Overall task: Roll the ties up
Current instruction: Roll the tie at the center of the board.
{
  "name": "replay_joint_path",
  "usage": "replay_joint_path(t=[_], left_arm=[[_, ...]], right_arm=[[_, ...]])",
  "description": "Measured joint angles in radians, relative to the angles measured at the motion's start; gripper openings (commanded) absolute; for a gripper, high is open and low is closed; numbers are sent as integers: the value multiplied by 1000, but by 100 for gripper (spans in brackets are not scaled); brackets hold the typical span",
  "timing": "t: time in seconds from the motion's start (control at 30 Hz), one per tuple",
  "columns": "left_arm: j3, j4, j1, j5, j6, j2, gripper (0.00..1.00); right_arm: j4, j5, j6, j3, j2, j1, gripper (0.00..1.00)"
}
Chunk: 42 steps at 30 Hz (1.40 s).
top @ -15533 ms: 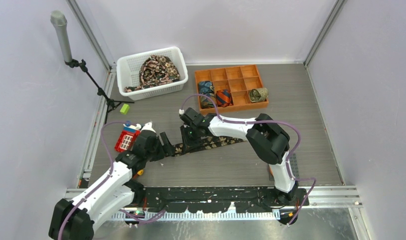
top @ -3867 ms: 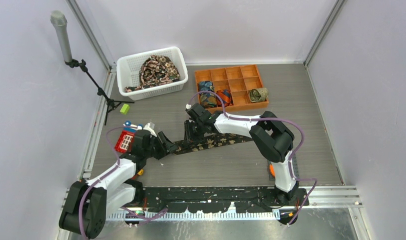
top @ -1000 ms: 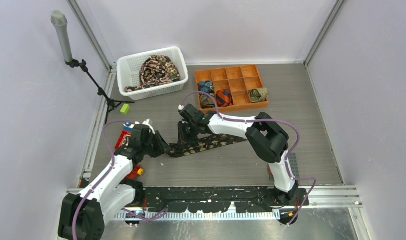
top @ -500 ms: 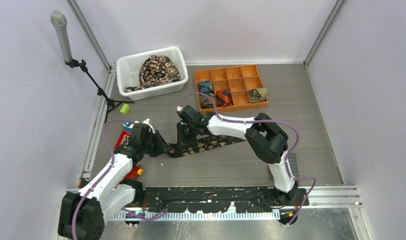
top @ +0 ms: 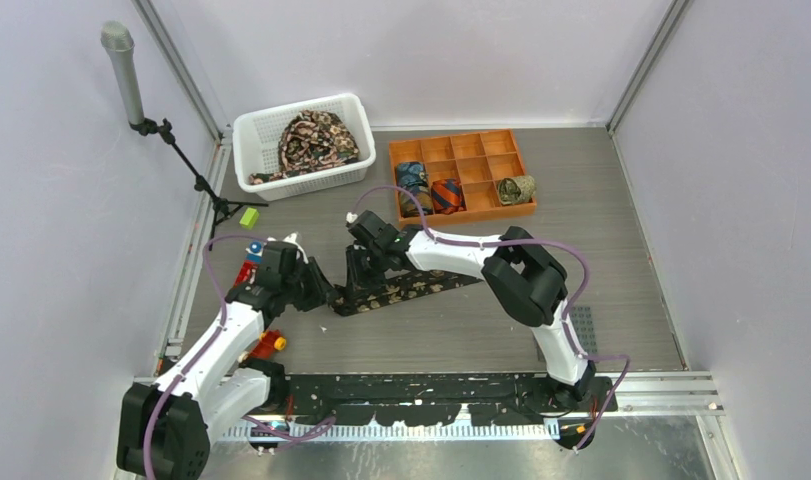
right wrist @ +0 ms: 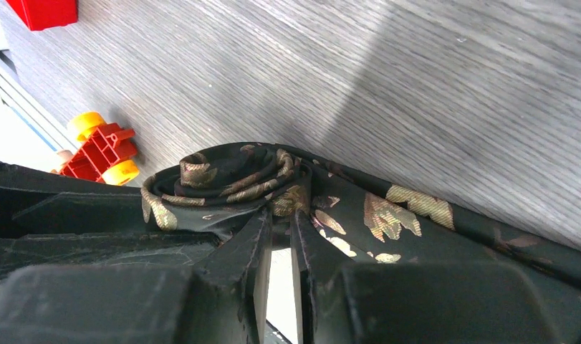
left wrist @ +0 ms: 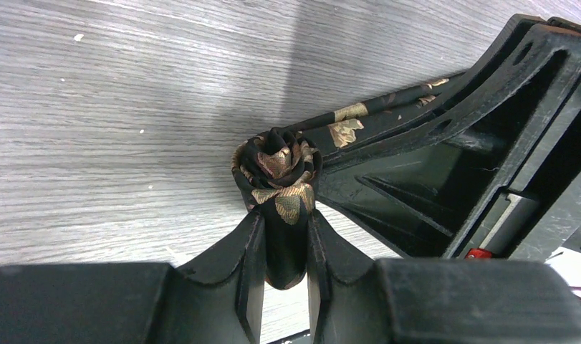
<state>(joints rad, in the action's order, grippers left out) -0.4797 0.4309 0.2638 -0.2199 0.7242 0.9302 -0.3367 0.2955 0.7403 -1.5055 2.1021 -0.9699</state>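
A black tie with tan floral print [top: 411,285] lies flat on the grey table, its left end wound into a small roll [left wrist: 276,161]. My left gripper [top: 319,292] is shut on that roll [left wrist: 284,229], with fabric pinched between its fingers. My right gripper [top: 355,280] stands just right of it and is slightly open over the tie at the roll's edge [right wrist: 280,215]. The roll also shows in the right wrist view [right wrist: 223,179], with the flat tie [right wrist: 416,215] running off to the right. More rolled ties sit in the orange tray [top: 433,196].
A white basket [top: 251,135] of loose ties stands at the back left, beside an orange compartment tray [top: 459,148]. A red and yellow toy [top: 268,343] lies near the left arm and also shows in the right wrist view [right wrist: 101,147]. A green block [top: 248,217] and a microphone stand [top: 196,175] are at the left.
My right gripper has shifted a little to the left with the rolled end. The flat part of the tie has drawn leftward and looks shorter.
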Motion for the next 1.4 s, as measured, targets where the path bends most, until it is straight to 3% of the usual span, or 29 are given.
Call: replay_joint_path(t=[0.67,1.4], left_arm=[[-82,83,-1,17,-52,97,22],[-160,76,107,89,-36,229,21]], right_arm=[[33,20,30,-18,33,-14,21],[45,8,29,29,19,3,20]])
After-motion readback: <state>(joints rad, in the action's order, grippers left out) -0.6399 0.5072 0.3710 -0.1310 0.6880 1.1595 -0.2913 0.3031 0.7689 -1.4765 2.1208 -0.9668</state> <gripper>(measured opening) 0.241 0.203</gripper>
